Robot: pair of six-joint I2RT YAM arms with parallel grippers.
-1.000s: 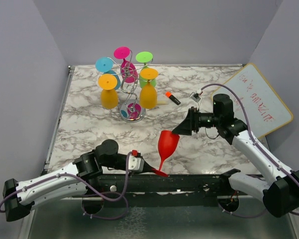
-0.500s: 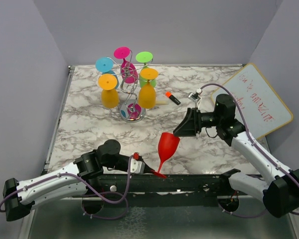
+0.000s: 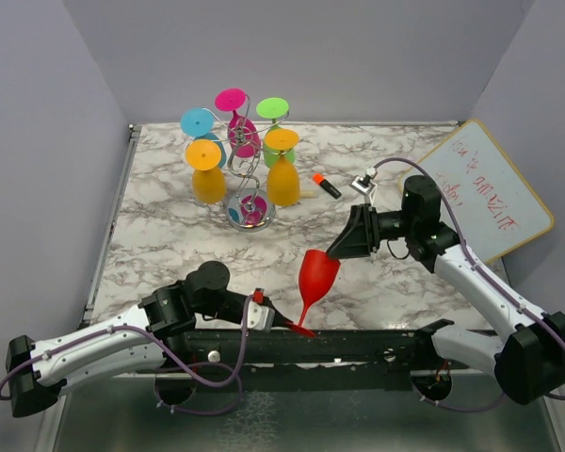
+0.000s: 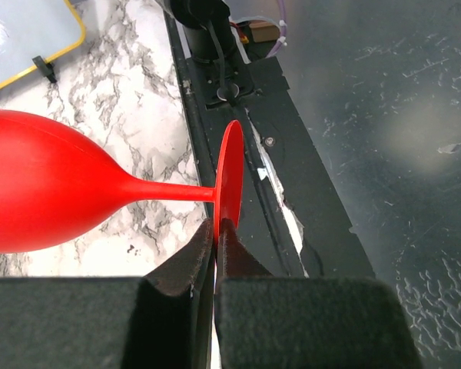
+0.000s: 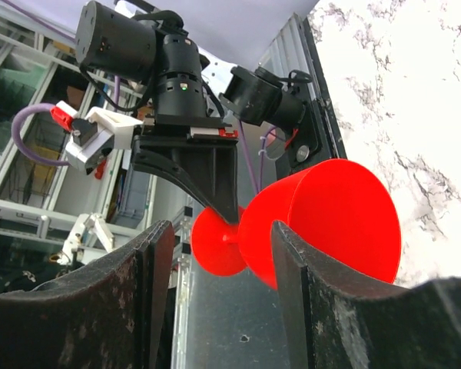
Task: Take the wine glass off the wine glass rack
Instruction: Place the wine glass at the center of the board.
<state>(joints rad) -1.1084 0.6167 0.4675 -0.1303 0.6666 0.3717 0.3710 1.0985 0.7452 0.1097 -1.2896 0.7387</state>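
Note:
A red wine glass (image 3: pixel 316 276) is held tilted over the table's near edge, bowl up toward the right. My left gripper (image 3: pixel 284 323) is shut on the rim of its round foot (image 4: pixel 230 181). My right gripper (image 3: pixel 340 248) is open right at the rim of the bowl (image 5: pixel 323 219), with one finger (image 5: pixel 311 307) overlapping it. The chrome wine glass rack (image 3: pixel 246 179) stands at the back left. It holds several upside-down glasses in yellow (image 3: pixel 206 175), blue, pink and green.
An orange marker (image 3: pixel 326 185) lies right of the rack. A whiteboard (image 3: pixel 485 188) leans at the right edge. The black base rail (image 3: pixel 358 345) runs along the near edge. Grey walls close in the sides and back.
My right gripper has shifted slightly up and toward the front beside the bowl. My left gripper has stayed put, and the glass has stayed in much the same place.

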